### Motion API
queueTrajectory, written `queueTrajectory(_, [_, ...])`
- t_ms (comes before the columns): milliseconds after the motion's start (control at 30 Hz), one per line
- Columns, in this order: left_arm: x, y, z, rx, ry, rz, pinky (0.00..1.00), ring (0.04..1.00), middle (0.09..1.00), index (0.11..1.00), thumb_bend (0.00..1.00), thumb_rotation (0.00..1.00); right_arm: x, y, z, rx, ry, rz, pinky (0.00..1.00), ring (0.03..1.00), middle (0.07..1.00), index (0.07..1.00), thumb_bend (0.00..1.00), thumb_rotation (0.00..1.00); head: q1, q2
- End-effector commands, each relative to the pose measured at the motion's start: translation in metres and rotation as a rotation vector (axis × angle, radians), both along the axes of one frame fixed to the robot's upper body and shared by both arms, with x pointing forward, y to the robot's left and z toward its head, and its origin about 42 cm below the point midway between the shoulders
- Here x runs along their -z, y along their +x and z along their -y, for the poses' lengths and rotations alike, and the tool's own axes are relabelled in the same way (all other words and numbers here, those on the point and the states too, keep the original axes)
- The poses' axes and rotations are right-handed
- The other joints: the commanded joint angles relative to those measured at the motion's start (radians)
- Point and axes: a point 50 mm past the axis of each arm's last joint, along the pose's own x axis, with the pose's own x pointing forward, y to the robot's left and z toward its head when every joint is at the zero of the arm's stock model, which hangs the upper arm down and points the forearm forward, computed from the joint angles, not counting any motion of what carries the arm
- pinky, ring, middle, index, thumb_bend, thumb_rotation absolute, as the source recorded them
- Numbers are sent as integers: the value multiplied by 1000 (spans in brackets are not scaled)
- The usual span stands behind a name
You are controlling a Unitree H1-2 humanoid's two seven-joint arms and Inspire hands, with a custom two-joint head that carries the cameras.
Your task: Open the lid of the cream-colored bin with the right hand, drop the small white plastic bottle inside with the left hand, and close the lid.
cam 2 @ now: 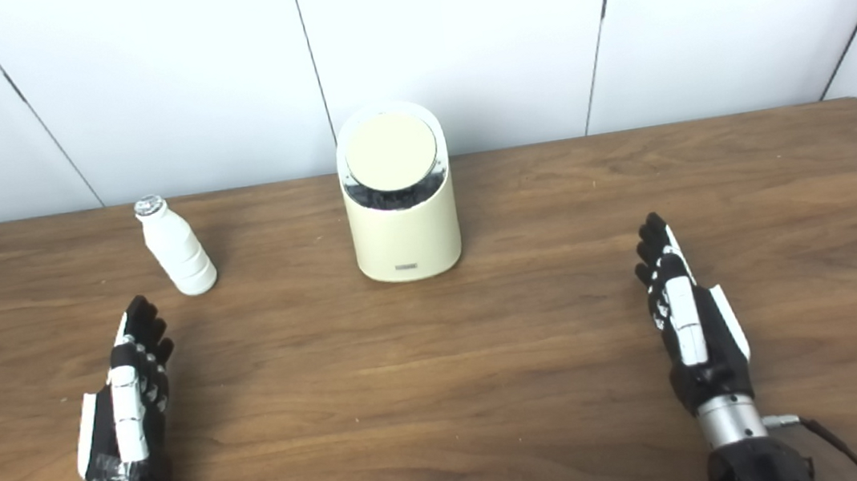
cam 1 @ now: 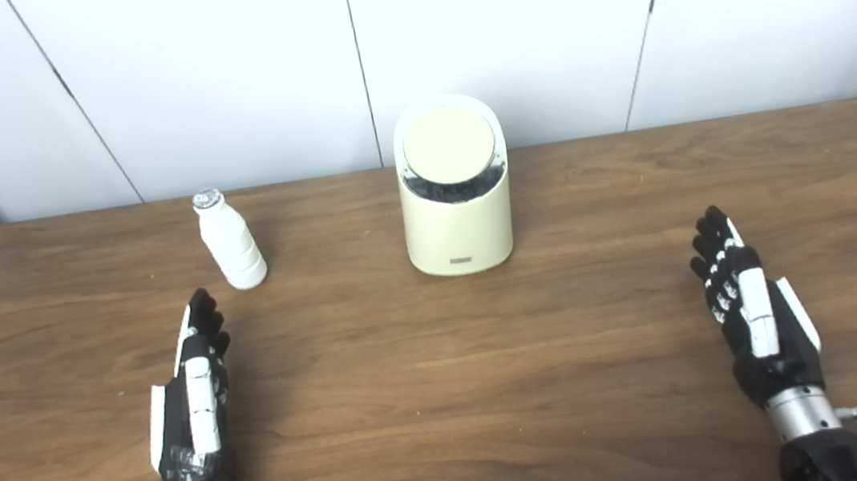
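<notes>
The cream-colored bin (cam 1: pixel 459 225) stands upright at the back middle of the wooden table, its round lid (cam 1: pixel 449 144) shut and tilted toward me. The small white plastic bottle (cam 1: pixel 230 240) with a silver cap stands upright to the bin's left. My left hand (cam 1: pixel 194 396) rests low over the table, fingers straight and apart, empty, a short way in front of the bottle. My right hand (cam 1: pixel 751 309) is also flat and open, empty, well to the right of and nearer than the bin.
The wooden table (cam 1: pixel 447 400) stretches across the view, its far edge against a white panelled wall (cam 1: pixel 501 30). Thin cables hang from both wrists at the bottom edge.
</notes>
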Motion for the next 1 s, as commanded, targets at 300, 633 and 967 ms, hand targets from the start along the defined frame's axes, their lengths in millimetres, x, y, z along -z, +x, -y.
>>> queueTrajectory(300, [12,-1,1,1,10,-23,1000,999,990,988,527,985,-1,-2,4,5,-5,26,1000,1000,994,991,660,1000,0,3])
queueTrajectory(633, [11,-2,0,6,8,-24,1000,1000,995,992,511,987,-2,-2,6,13,-20,22,1000,1000,995,990,668,1000,-13,7])
queueTrajectory(967, [13,-2,1,4,14,-17,1000,1000,997,995,515,984,-35,21,2,9,-170,72,996,982,982,975,755,883,-39,-2])
